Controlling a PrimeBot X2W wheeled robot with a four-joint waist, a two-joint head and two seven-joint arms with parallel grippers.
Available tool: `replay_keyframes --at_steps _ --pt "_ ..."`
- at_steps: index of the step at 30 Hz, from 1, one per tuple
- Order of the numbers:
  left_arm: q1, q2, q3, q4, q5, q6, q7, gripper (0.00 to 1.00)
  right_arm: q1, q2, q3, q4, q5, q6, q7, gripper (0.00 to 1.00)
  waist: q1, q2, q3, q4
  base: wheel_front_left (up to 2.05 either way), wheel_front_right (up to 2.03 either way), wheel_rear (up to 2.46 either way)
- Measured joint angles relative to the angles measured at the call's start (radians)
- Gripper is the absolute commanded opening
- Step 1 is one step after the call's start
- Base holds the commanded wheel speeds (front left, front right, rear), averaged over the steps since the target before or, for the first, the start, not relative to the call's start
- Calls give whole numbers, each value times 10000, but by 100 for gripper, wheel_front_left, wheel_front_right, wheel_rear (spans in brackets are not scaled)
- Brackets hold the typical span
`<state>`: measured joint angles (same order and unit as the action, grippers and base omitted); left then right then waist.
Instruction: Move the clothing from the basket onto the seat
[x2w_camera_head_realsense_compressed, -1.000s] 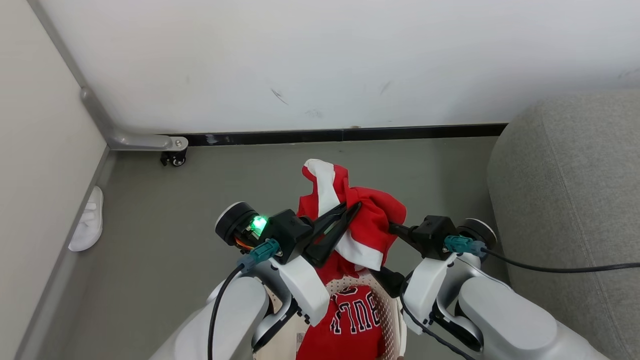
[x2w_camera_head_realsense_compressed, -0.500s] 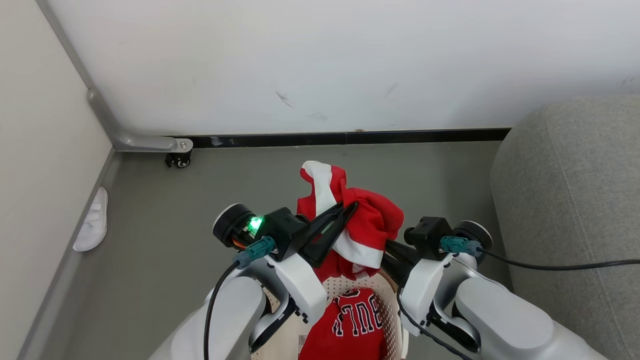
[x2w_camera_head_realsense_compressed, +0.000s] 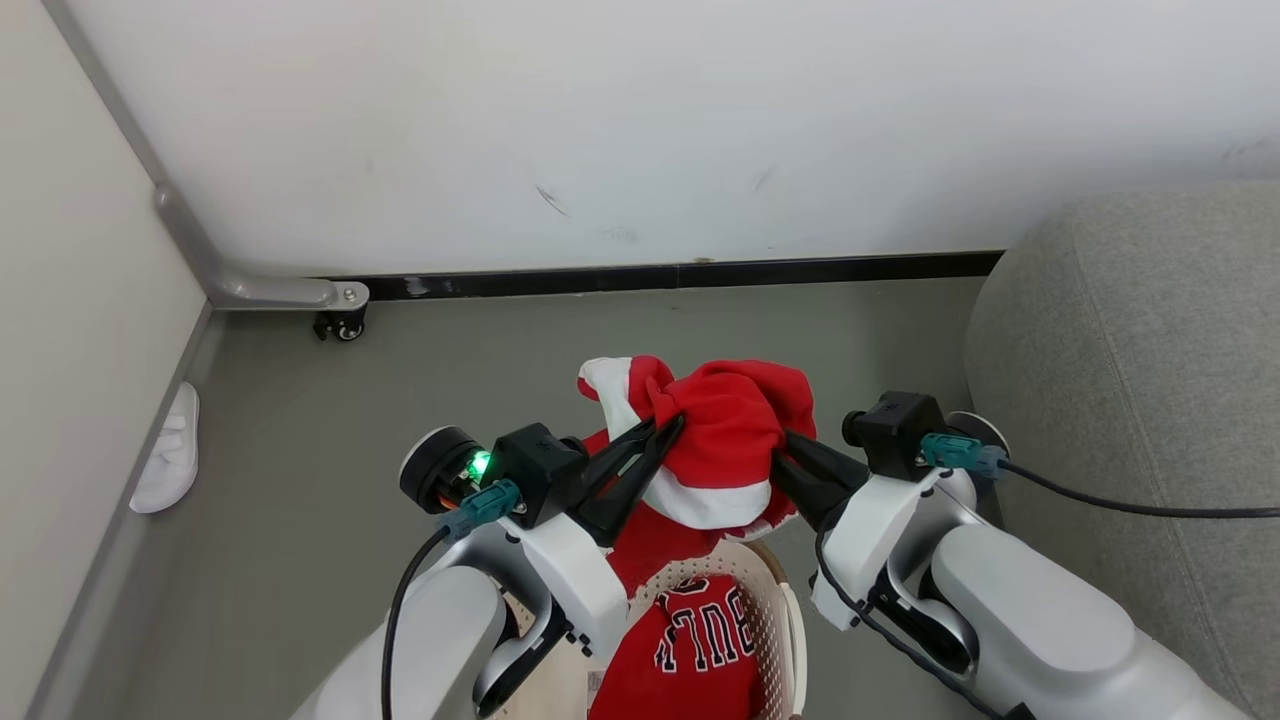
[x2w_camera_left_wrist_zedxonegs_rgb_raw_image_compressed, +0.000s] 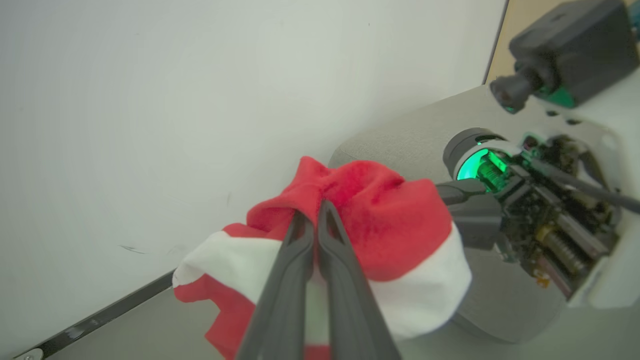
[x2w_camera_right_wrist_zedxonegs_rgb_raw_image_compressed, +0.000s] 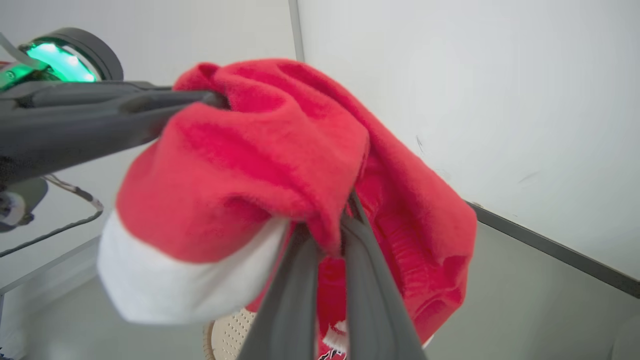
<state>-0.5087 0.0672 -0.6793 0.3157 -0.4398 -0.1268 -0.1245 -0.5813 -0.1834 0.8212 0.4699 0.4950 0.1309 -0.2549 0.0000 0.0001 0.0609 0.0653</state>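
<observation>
A red garment with white trim from the clothing hangs bunched above the basket, held between both grippers. My left gripper is shut on its left fold, and my left wrist view shows the fingertips pinching red cloth. My right gripper is shut on its right side, its tips buried in the fabric. The red jersey with black-and-white lettering lies in the basket. The grey seat stands to the right.
A white wall with a black baseboard runs close ahead. At the left, a metal frame ends in a small caster, and a white slipper lies on the grey floor. My right arm's cable trails over the seat.
My right gripper has closed on the garment's right side. The garment now sits more bunched between both grippers. The head camera has shifted slightly.
</observation>
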Motion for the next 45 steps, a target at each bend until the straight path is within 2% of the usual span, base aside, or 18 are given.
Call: replay_keyframes --at_steps 14,34,45 --pt "30 21 25 -230 -84 10 6 100 45 -522 -803 -136 -144 0 0 0 0 0 10 -343 0 0 0" --pt "251 174 -318 -625 -253 8 15 100 858 -1078 -3273 -1049 -600 0 0 0 0 0 -9 -1327 0 0 0" --pt "494 295 -644 -821 -284 6 10 100 1290 -1220 -4276 -1710 -1030 0 0 0 0 0 55 -1950 0 0 0"
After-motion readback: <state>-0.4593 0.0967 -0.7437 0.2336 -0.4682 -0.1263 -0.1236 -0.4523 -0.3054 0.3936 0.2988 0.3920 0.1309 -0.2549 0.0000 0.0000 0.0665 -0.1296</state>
